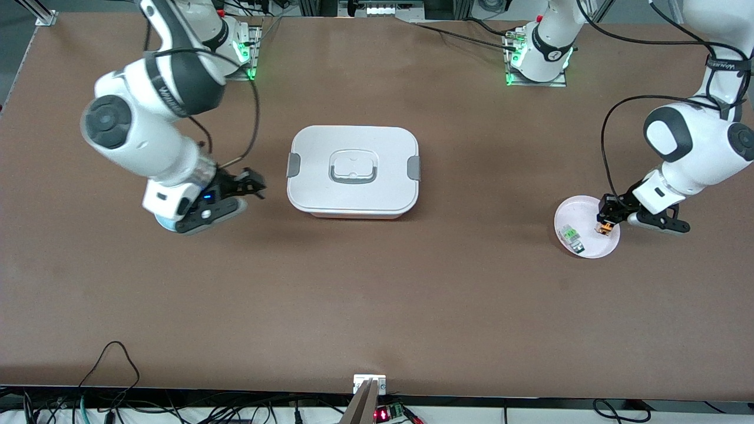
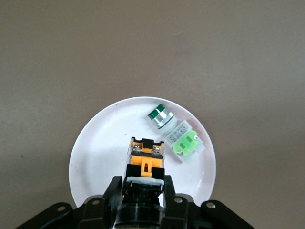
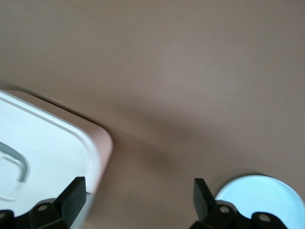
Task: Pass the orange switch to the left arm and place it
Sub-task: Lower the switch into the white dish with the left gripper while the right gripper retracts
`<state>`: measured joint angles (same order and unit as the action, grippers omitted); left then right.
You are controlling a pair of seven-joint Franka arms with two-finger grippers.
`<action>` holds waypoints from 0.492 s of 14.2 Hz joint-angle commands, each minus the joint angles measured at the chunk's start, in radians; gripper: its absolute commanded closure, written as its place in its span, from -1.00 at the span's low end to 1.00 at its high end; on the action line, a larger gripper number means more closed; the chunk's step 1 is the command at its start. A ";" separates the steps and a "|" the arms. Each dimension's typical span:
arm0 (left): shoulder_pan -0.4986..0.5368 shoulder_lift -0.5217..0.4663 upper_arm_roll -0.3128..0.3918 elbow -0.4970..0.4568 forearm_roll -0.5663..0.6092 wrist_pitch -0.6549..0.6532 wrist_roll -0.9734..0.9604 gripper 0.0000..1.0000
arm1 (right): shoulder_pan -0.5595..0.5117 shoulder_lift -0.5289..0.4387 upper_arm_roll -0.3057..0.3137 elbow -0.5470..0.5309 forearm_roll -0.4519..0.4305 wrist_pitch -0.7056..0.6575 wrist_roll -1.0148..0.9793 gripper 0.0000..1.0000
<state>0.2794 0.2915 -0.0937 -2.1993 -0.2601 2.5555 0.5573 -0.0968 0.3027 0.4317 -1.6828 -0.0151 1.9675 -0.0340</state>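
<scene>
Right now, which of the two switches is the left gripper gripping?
The orange switch: the left gripper is clamped on its dark end, while the green switch lies beside it untouched.

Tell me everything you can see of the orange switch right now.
The orange switch is a small blocky part: an orange body with a black terminal end carrying two screws, a pale collar and a dark round end. It sits over the white plate, beside the green switch without touching it. The left gripper is shut on its dark round end, a finger on each side. It is lifted above the plate, not resting on it.
</scene>
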 commanded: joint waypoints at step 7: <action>0.000 0.120 0.002 0.024 0.018 0.146 0.013 1.00 | 0.208 -0.169 -0.439 -0.029 0.010 -0.222 -0.038 -1.00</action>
<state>0.2787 0.3879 -0.0937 -2.1951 -0.2601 2.6766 0.5582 0.0210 0.2007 0.1013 -1.6835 -0.0140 1.7920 -0.0655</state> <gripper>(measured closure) 0.608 0.000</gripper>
